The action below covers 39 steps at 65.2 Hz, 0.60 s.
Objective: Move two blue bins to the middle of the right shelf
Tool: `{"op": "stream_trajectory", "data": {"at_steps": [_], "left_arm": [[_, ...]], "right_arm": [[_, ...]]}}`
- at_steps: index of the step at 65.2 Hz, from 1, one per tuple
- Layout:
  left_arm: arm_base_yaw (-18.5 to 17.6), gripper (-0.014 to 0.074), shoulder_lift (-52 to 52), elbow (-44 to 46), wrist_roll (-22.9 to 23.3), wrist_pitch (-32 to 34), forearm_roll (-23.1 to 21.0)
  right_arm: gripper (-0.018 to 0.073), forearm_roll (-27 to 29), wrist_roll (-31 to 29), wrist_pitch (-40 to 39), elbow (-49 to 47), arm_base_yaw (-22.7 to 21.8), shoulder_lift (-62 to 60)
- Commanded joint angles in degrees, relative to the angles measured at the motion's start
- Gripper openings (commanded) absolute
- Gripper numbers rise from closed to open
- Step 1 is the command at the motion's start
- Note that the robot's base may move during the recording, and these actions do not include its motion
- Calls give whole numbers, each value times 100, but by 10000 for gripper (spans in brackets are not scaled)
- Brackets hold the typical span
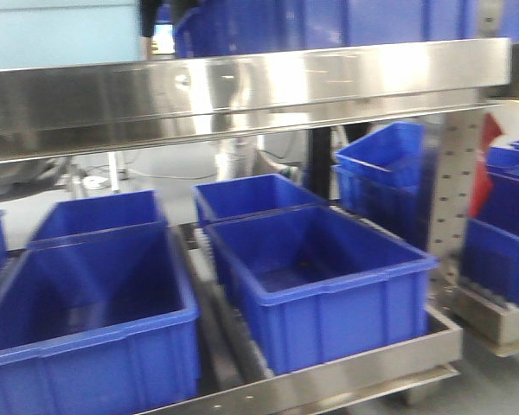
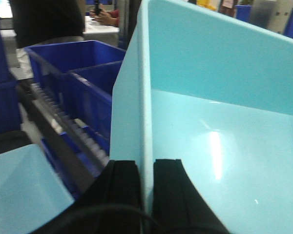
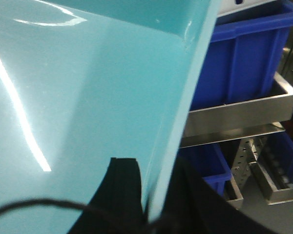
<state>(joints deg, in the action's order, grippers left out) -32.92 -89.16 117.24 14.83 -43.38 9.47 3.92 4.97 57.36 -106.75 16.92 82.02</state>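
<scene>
1. Left edge: low in the left wrist view lies what looks like the second pale bin [image 2: 19, 190]. Only a corner shows, so I cannot tell what it rests on.
2. The left pincer [image 2: 145, 170] is clenched on the left wall of the pale bin [image 2: 219, 97], one finger outside and one inside.
3. The bin hangs between the two arms, clear of any shelf and close in front of the rack. The dark crates [image 2: 73, 63] sit just beyond it.
4. The right pincer [image 3: 154, 178] is clamped the same way over the opposite wall of the pale bin [image 3: 78, 87].
5. To the right stand the steel rail [image 3: 234, 114] and more dark crates [image 3: 244, 58]. In the front view the broad steel rail [image 1: 242, 86] runs across, with dark crates [image 1: 320, 277] filling the tier below.
6. Risks, as I judge them:
   - The walls are smooth and pinched only at the rim, so uneven arm motion could twist the bin or let it slip.
   - The rim could catch the rail on the way in.
   - The tier in view looks crowded — there may be little room to set the bin down.
7. Heading: the open side faces up, somewhat tilted. The long axis probably runs from pincer to pincer, parallel to the rail — though the close views leave that unsure.
</scene>
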Motion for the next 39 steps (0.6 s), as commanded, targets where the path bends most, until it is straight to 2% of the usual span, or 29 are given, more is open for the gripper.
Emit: {"op": "stream_trajectory", "data": {"at_steps": [1,39], "left_arm": [[-36,-111,80,69,74,435,-378],[-36,-111,80,69,74,435,-378]], "right_arm": [[-151,189,-182,-239,-38,42,-27],[-151,189,-182,-239,-38,42,-27]]}}
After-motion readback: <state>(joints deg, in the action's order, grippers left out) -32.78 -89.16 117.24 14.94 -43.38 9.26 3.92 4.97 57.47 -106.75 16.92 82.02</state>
